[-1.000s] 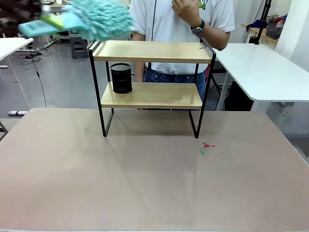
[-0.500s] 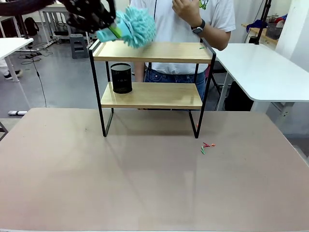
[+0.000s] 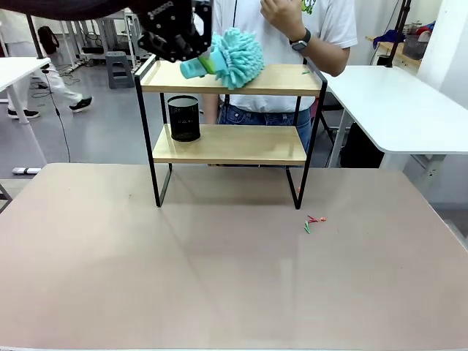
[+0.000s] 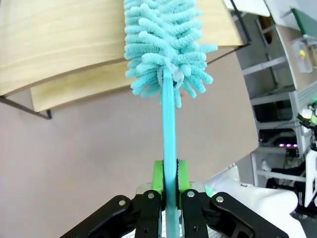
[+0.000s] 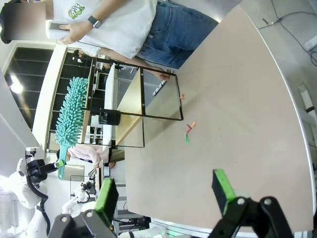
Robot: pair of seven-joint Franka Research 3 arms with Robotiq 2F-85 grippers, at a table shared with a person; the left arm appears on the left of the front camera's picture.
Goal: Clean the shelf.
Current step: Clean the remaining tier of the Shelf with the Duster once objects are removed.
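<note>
The left gripper (image 3: 199, 62) comes in at the upper left, clamped on the handle of a teal duster (image 3: 238, 57) whose fluffy head lies over the top board of the shelf (image 3: 230, 144). A black mesh cup (image 3: 183, 118) stands on the lower board, left end. The shelf stands on the worktop (image 3: 219, 270), with small red and green scraps (image 3: 313, 221) near its right front leg. A person's hand (image 3: 281, 16) is raised behind the shelf.

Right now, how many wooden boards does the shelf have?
2. The upper board is the top tier, with the teal duster over its left half. The lower board carries a black mesh cup near its left end. None seems hidden.
</note>
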